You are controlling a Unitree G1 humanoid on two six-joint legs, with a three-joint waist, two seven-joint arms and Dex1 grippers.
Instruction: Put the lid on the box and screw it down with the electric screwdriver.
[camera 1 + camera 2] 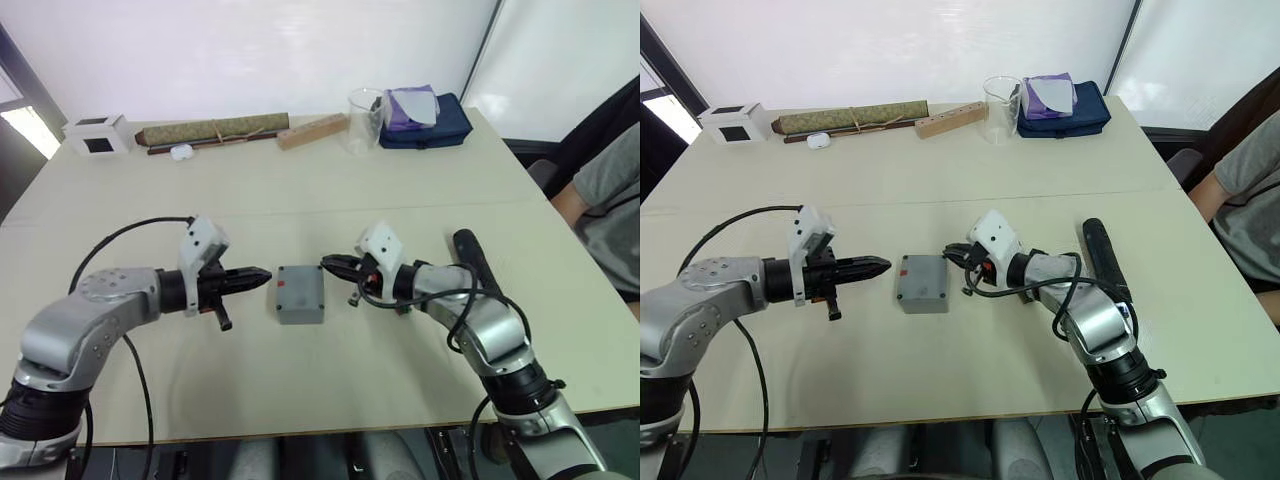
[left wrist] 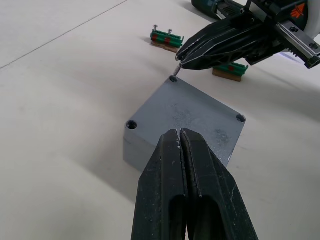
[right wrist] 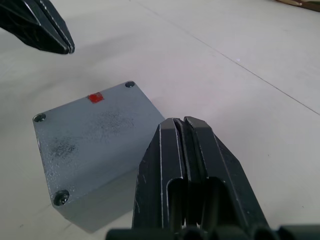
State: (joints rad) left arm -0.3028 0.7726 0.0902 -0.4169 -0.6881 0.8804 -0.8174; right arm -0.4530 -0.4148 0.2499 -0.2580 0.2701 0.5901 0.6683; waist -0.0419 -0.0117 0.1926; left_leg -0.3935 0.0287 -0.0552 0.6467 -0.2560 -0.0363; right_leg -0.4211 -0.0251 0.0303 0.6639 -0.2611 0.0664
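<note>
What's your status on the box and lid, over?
Left gripper shut, empty, beside the box. Right gripper shut on a small screw over a corner hole. Lid on. Electric screwdriver untouched. Nothing in the way.

Spanning most of view: pale beige table (image 1: pixel 330 190), thin seam line crossing its top. Standing behind table: plain white wall (image 1: pixel 250 50), dark vertical strip (image 1: pixel 483 45) dividing it toward right. Letting in bright daylight at far left: window (image 1: pixel 25 125). Lying along far edge: white cube (image 1: pixel 96 134), rolled mat (image 1: pixel 212 130), wooden block (image 1: pixel 312 131), clear cup (image 1: pixel 364 120), navy pouch (image 1: pixel 430 125). Sitting at right edge: person (image 1: pixel 610 200).
</note>
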